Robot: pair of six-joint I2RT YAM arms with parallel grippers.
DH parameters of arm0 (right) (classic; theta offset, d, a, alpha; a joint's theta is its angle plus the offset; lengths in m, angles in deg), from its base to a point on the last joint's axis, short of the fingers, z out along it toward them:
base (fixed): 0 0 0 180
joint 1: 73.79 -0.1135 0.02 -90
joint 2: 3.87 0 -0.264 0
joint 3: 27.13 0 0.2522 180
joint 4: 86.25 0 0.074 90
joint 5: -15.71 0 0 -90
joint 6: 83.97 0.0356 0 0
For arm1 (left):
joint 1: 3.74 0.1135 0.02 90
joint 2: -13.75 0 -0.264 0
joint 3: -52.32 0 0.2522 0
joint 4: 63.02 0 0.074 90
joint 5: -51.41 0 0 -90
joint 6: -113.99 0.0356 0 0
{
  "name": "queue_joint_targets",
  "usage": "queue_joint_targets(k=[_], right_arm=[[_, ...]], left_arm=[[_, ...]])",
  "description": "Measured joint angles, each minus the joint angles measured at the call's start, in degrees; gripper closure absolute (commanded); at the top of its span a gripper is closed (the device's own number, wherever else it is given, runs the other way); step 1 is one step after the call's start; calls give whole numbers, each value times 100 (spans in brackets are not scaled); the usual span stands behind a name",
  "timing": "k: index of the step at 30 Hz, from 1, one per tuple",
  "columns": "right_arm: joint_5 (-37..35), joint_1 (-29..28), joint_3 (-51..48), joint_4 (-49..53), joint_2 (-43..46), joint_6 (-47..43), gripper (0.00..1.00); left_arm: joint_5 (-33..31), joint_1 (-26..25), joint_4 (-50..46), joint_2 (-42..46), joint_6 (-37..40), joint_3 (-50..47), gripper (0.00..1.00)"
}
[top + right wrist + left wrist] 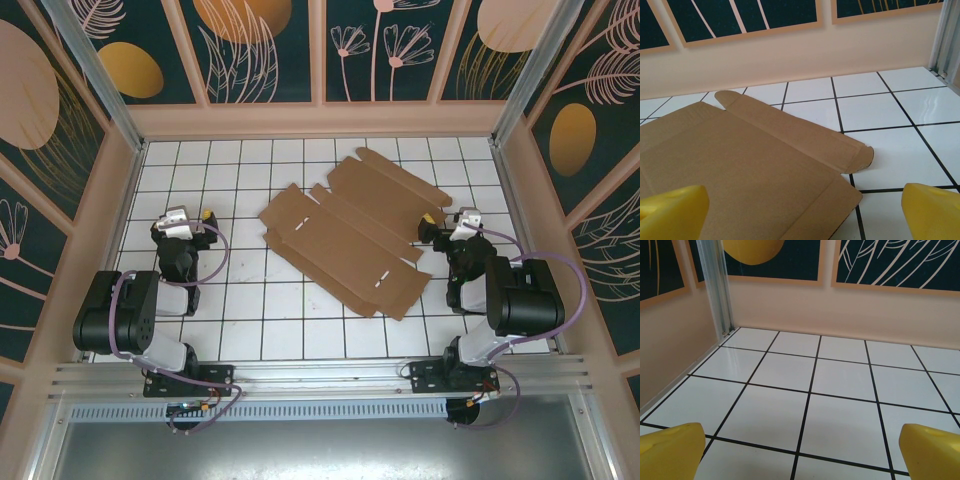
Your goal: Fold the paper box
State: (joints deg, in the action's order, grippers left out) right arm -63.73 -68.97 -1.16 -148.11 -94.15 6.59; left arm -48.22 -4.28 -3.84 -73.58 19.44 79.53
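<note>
1. A white gridded bench (240,300) between patterned walls carries the paper box (345,235), which lies flat, unfolded and skewed.
2. Nothing pins the sheet, so pushing one flap may slide it across the smooth tiles.
3. The left hand (802,455) gapes wide and empty over bare tiles.
4. The right hand (805,210) is equally wide and empty at the box's right edge.

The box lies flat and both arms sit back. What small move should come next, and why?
Probably ease the right gripper forward and down onto the nearest flap of the paper box. It lies flat just ahead of its open fingers, while the left gripper faces bare tiles.
</note>
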Motion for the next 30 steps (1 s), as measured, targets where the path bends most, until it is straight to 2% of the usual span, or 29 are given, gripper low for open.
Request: queue_joint_targets(k=[7, 10, 13, 16, 19, 22, 24, 26, 28, 29, 30], right_arm=[[17, 4, 0, 0, 2, 2, 1], [114, 11, 26, 437, 317, -2, 1], [-37, -125, 345, 1539, 1316, 111, 1], [-463, -767, 844, 2149, 2371, 304, 1], [-955, -1993, 1596, 2997, 3178, 337, 1], [-1631, -3239, 2837, 4470, 3519, 638, 1], [-1987, -3827, 3869, 5711, 3471, 918, 1], [-1974, -4048, 4693, 6765, 3414, 1117, 1], [-1829, -3947, 4979, 7396, 3521, 1403, 1], [-1602, -3755, 4951, 7632, 3602, 1572, 1], [-1255, -3440, 4881, 7875, 3652, 1773, 1]], left_arm=[[0, 0, -52, 31, 0, 2, 1], [-33, -28, -907, 560, 0, 164, 1], [-275, -328, -1729, 1384, 39, 634, 1], [-317, -1003, -2380, 2267, 72, 1244, 1], [-308, -1845, -3244, 2975, -175, 2013, 1], [-470, -2618, -4819, 3292, -852, 3132, 1], [-459, -2791, -6011, 3222, -1436, 3998, 1], [-339, -2798, -7051, 3080, -1917, 4708, 1], [-313, -2798, -7851, 3005, -2448, 5010, 1], [-291, -2798, -8085, 3010, -2649, 4972, 4], [-210, -2798, -8258, 3025, -2896, 4817, 14]])
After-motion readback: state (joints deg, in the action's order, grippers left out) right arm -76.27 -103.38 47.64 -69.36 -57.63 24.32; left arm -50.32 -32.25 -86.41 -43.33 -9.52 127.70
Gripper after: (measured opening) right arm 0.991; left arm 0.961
